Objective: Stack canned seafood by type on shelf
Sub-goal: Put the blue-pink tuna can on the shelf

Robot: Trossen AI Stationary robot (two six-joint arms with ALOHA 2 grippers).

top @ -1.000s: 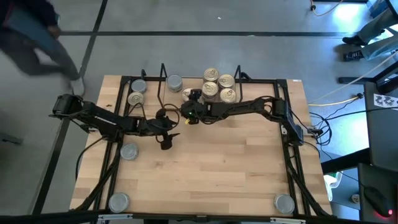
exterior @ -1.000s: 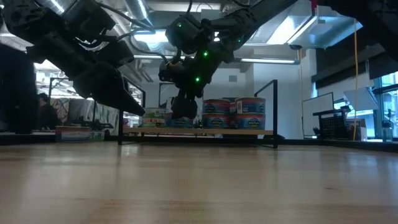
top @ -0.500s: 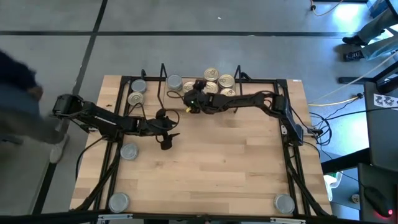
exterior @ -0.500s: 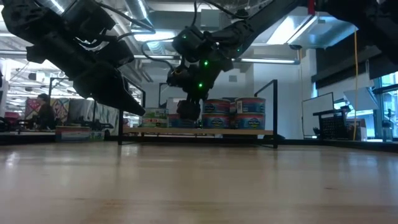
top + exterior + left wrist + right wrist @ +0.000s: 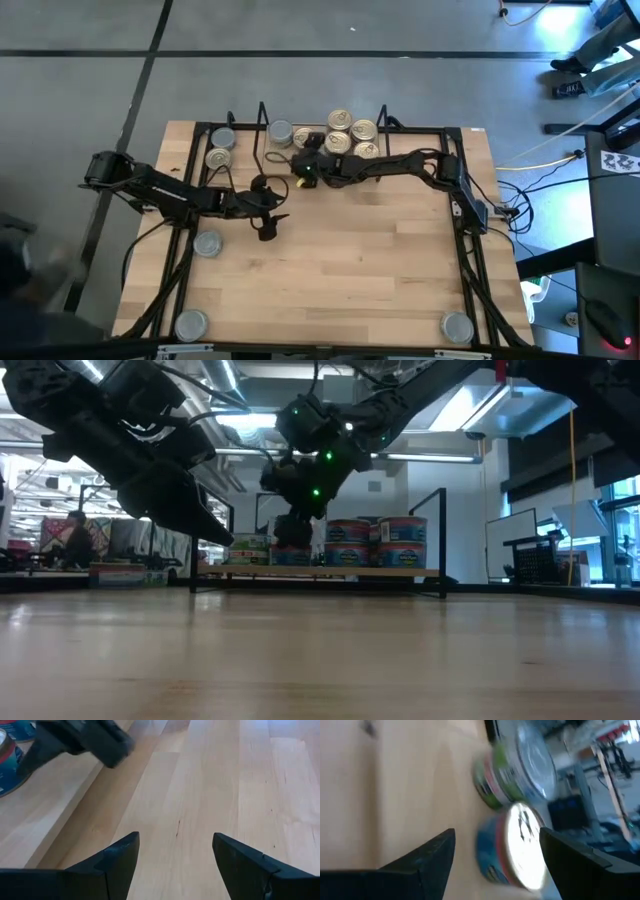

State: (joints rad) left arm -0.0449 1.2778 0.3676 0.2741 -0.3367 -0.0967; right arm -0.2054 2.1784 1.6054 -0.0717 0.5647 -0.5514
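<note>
Right wrist view: right claw point(image 5: 495, 865) spread wide, a blue tin point(image 5: 512, 845) lying between its fingers, ungrasped.

Tins point(image 5: 352, 136) on shelf point(image 5: 262, 120) — table's point(image 5: 350, 260) far edge

No readable text in any view. Tin labels point(image 5: 375, 542) on shelf point(image 5: 320, 571): blue, red and white bands, lettering too small to read. Tin labels point(image 5: 492, 847) in right wrist view: blurred, unreadable.
</note>
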